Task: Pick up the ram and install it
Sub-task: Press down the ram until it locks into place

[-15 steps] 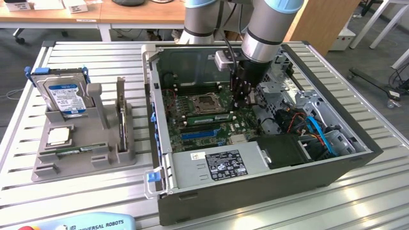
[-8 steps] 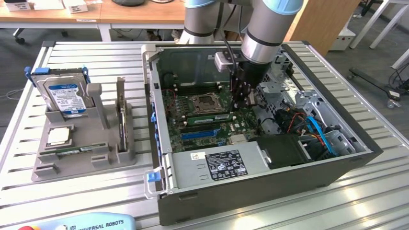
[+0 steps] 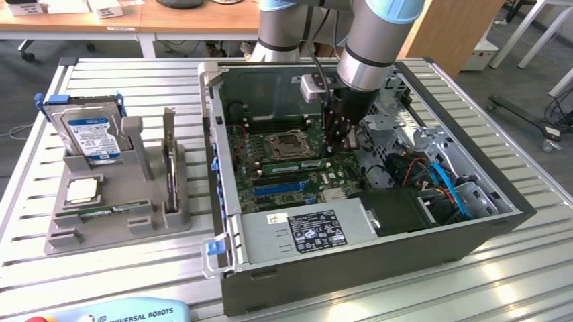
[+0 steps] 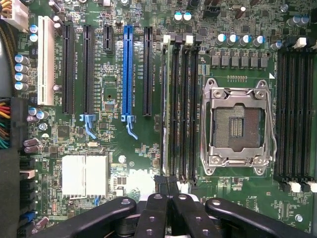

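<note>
The ram (image 3: 286, 165) is a thin green stick standing edge-up in a memory slot beside the open processor socket (image 3: 291, 143) on the motherboard. In the wrist view, the ram (image 4: 165, 114) is a narrow edge running away from my fingertips, next to the black slots (image 4: 184, 114). My gripper (image 3: 343, 149) reaches down into the open computer case and is at one end of the stick. Seen from the wrist, the gripper (image 4: 167, 182) has its two fingers pressed together, shut. I cannot tell if the tips touch the stick.
A grey holder (image 3: 117, 225) at the exterior view's left carries a hard drive (image 3: 90, 131), a square processor chip (image 3: 82, 191) and another green stick (image 3: 109, 211). The case walls (image 3: 358, 268), drive cage and cables (image 3: 443, 184) hem the arm in. A blue expansion slot (image 4: 128, 69) lies nearby.
</note>
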Controlling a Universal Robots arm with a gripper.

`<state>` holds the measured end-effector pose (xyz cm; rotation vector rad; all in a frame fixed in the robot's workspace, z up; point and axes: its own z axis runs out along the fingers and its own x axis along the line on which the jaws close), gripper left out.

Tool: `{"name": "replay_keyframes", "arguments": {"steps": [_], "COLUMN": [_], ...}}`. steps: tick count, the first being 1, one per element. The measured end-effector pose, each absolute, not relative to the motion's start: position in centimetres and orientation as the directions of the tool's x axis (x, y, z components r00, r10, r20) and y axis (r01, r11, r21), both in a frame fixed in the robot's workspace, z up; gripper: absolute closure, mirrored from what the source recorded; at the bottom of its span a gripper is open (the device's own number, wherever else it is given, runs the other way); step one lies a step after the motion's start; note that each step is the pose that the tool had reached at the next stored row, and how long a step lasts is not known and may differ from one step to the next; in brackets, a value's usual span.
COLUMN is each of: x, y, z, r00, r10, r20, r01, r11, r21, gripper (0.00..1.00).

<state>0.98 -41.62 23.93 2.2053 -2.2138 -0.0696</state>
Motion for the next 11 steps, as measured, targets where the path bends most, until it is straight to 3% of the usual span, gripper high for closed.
{"name": "replay_keyframes", "arguments": {"steps": [11], "x": [0.98], "y": [-41.33], "z": [23.85], "r00": [-0.004], "r10": [-1.000], "r20": [-0.020], "r01": [-0.999], "r11": [0.003], "r21": [0.043], "gripper": [0.90]}}
